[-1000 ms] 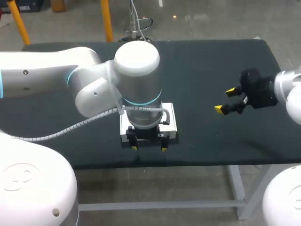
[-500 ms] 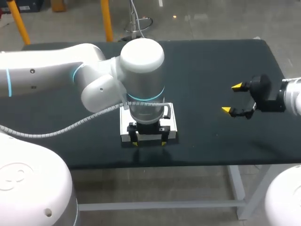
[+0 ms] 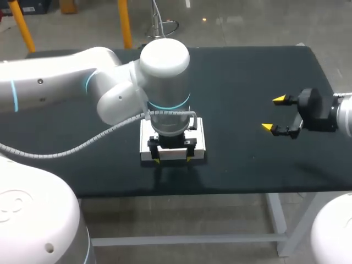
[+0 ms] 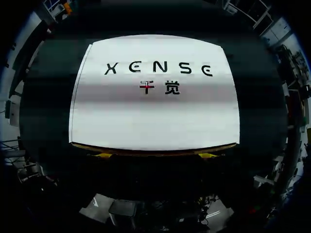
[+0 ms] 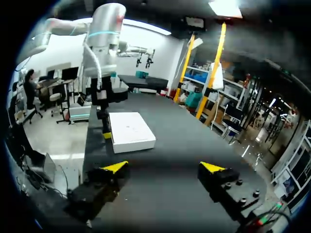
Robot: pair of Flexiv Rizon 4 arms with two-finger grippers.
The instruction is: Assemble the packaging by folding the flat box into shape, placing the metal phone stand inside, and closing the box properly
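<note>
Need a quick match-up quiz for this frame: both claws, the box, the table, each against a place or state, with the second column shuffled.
Things:
1. left claw
2. right claw
3. white box
4. table

Places or states:
A. dark top, bears the box
B. lies flat, closed
C. open and empty, above bare table off to one side of the box
D. yellow tips down at the box's near edge

Pairs: 1-D, 2-C, 3-B, 4-A
</note>
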